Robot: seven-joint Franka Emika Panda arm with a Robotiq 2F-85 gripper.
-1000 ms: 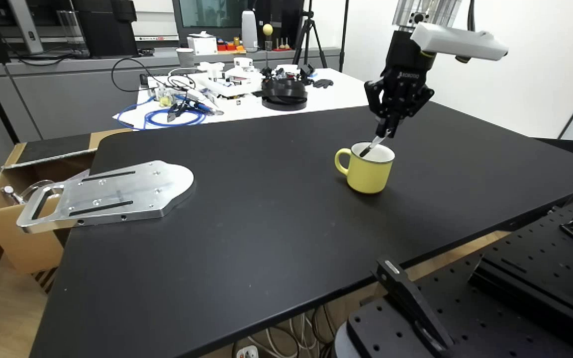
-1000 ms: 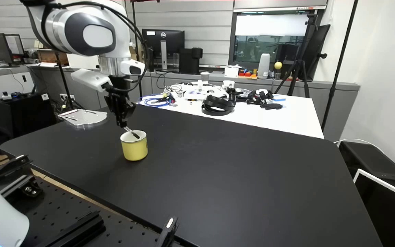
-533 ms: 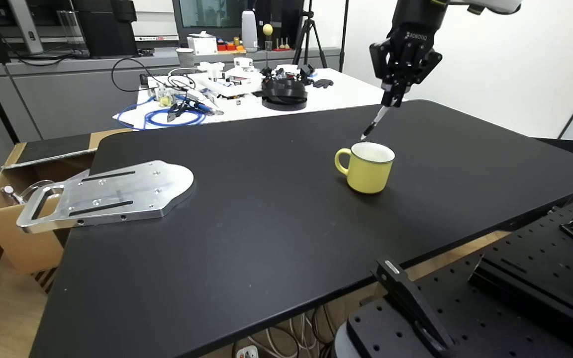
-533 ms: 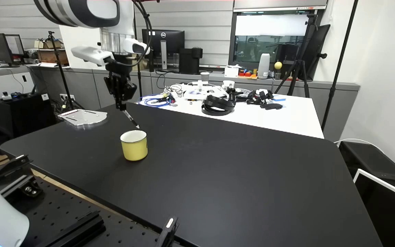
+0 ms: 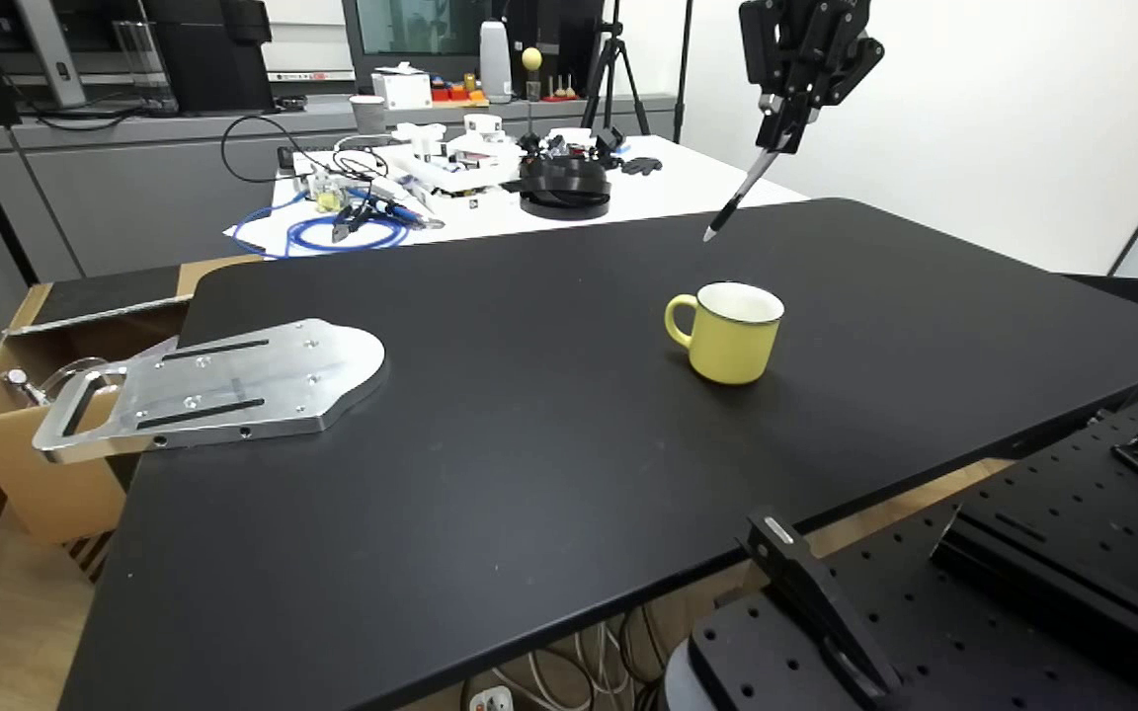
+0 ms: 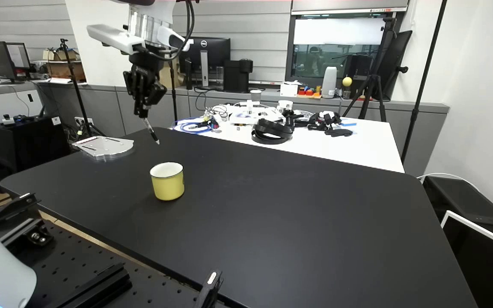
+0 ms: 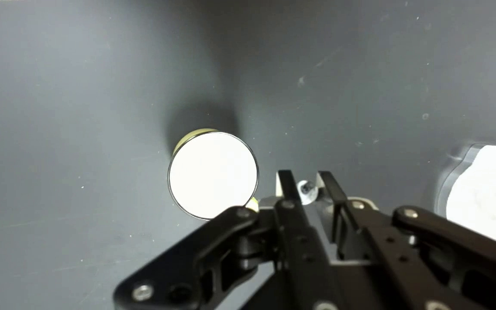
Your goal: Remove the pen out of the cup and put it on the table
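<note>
My gripper (image 5: 779,140) is shut on the pen (image 5: 735,199) near its upper end and holds it in the air, tilted, dark part and pale tip downward. The gripper (image 6: 142,114) and pen (image 6: 152,131) also show above the table in an exterior view. In the wrist view the pen (image 7: 307,193) is seen end-on between the fingertips (image 7: 305,177). The cup (image 5: 733,342) stands upright on the black table (image 5: 490,494), apart from the pen. The cup also shows in an exterior view (image 6: 168,185) and in the wrist view (image 7: 212,174), where my gripper partly hides its handle.
A silver metal plate (image 5: 253,380) with a handle lies at the table's edge; it also shows in the wrist view (image 7: 485,193). A cluttered white table (image 5: 697,178) adjoins the far edge. A cardboard box (image 5: 55,464) stands beside the table. A black perforated base (image 5: 905,592) borders the near edge.
One second ago the pen's dark end was inside the cup. My gripper has raised the pen out and moved it up and to the side, clear of the rim. The cup has not moved.
</note>
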